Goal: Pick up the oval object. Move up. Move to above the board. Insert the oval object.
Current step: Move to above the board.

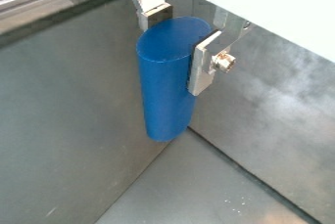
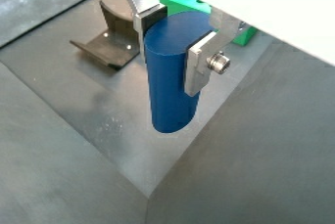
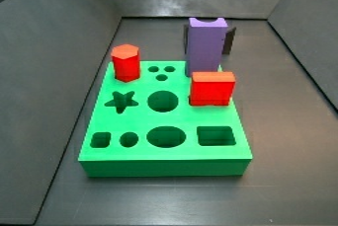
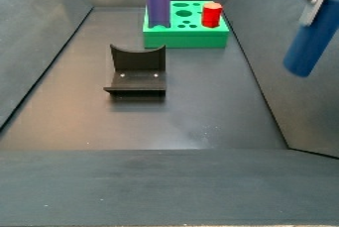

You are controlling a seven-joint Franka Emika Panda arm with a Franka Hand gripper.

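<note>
Oval object (image 2: 167, 76) between pincer (image 2: 173, 34) fingers.

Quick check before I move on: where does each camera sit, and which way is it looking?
Wrist views: both ride the arm and look down past the gripper, shut on the dark blue oval peg, to the grey floor; one catches the dark fixture.
Side view: close, above the green board; no gripper.
Side view: far along the floor; fixture, board, peg.

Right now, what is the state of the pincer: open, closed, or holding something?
Pincer: closed on the oval object, held in the air away from the board.
</note>
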